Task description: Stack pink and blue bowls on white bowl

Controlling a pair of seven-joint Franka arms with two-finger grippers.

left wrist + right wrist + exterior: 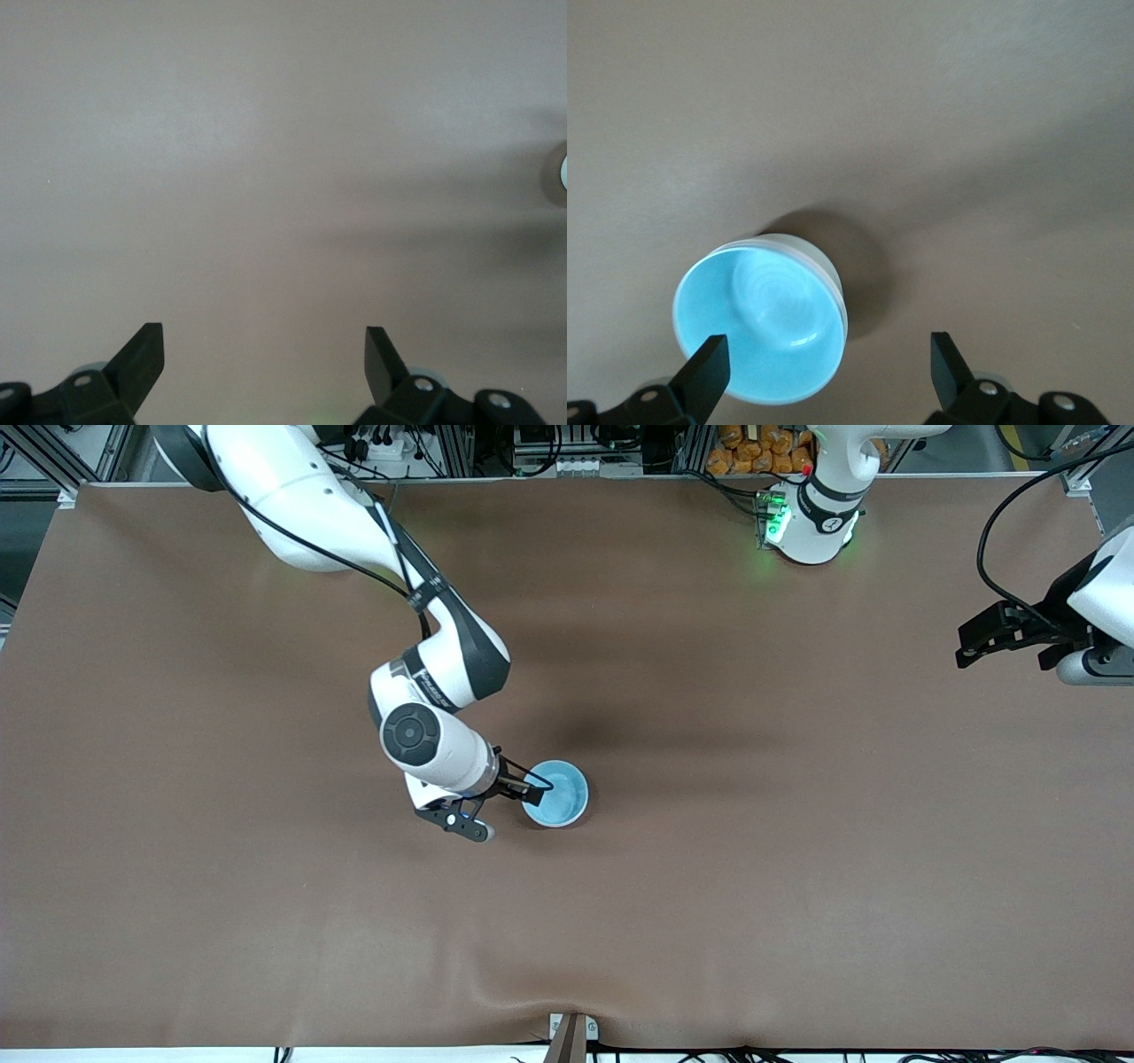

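Observation:
The light blue bowl stands upright near the middle of the table. It also shows in the right wrist view, where a pale whitish wall shows under its blue rim. I cannot tell whether another bowl sits beneath it. The pink bowl and the white bowl do not show as separate things. My right gripper is open and empty, low over the edge of the blue bowl toward the right arm's end. One finger is over the rim, the other over bare table. My left gripper is open and empty, waiting over the left arm's end.
The brown mat covers the whole table. A small clamp sits at the table edge nearest the front camera. The left wrist view shows bare mat, with a sliver of a round pale thing at its edge.

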